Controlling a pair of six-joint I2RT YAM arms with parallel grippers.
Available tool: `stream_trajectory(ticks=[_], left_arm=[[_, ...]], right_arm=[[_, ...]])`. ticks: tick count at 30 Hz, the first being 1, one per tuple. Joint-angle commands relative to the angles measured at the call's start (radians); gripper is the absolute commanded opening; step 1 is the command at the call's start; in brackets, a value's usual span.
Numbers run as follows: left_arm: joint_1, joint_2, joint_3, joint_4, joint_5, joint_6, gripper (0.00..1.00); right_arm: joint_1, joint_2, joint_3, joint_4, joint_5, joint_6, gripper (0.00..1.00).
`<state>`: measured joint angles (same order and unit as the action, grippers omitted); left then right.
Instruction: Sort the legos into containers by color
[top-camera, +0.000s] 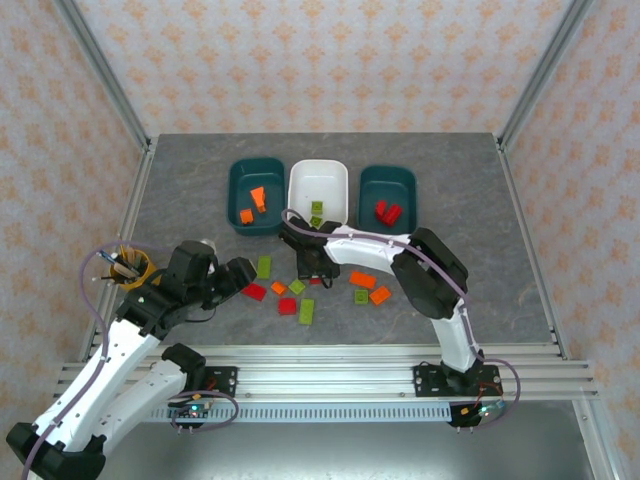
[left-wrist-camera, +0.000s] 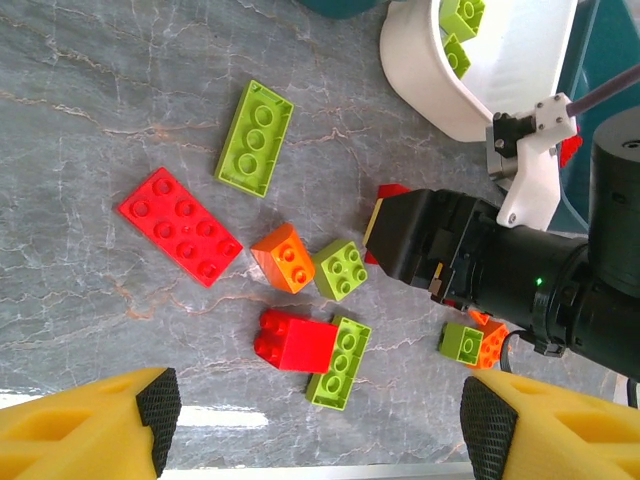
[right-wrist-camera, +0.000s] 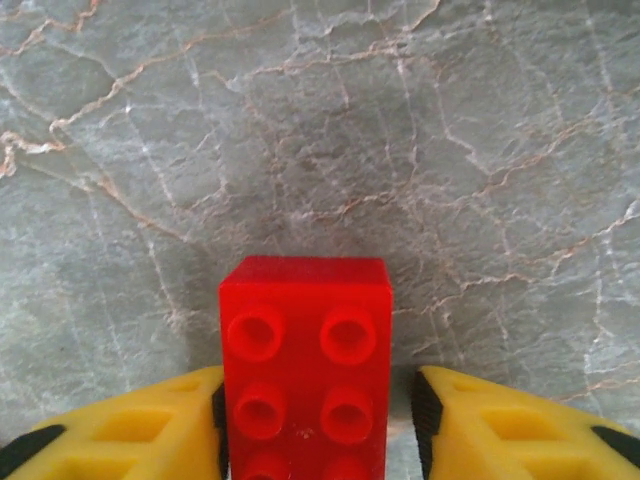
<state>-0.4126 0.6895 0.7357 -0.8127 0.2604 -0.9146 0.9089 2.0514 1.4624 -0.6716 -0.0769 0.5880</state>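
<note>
Judging by the few bricks in the white bin (top-camera: 318, 178) and both teal bins (top-camera: 236, 195), sorting is early: about ten remain on the surface (top-camera: 460, 210), the right tool (right-wrist-camera: 316, 425) open astride a red brick (right-wrist-camera: 305, 340) lying there, the left tool (left-wrist-camera: 322, 418) spread wide, empty.

Grey marbled counter (top-camera: 190, 200) with pale and rust veins. Walls (top-camera: 320, 60) are pale pink with an orange flower pattern. Orange bricks (top-camera: 255, 205) lie in the left teal bin (top-camera: 245, 180), lime green bricks (top-camera: 316, 212) in the white bin (top-camera: 318, 185), and red bricks (top-camera: 387, 211) in the right teal bin (top-camera: 385, 185). Yellow right fingers (right-wrist-camera: 120, 430) with black pads flank a red brick (right-wrist-camera: 305, 370).
</note>
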Motion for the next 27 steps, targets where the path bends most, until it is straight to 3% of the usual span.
stream_trajectory(ticks=[1,4,8,15,20,27], left_arm=[[-0.006,0.007,-0.006,0.031,0.017,0.015,0.77],[-0.01,0.019,0.004,0.046,0.024,0.019,0.77],[-0.032,0.082,0.059,0.087,0.036,0.04,0.77],[-0.124,0.351,0.255,0.186,0.015,0.088,0.77],[-0.139,0.538,0.41,0.189,-0.035,0.074,0.77],[-0.141,0.707,0.599,0.196,-0.036,0.07,0.77]], right_arm=[[-0.005,0.01,0.037,-0.03,0.033,0.001,0.42],[-0.005,-0.027,0.033,-0.037,0.069,-0.005,0.34],[-0.033,-0.172,0.025,-0.076,0.143,-0.023,0.32],[-0.245,-0.366,-0.003,-0.117,0.084,-0.144,0.32],[-0.39,-0.29,0.044,-0.119,-0.095,-0.282,0.31],[-0.504,-0.118,0.145,-0.155,-0.188,-0.33,0.32]])
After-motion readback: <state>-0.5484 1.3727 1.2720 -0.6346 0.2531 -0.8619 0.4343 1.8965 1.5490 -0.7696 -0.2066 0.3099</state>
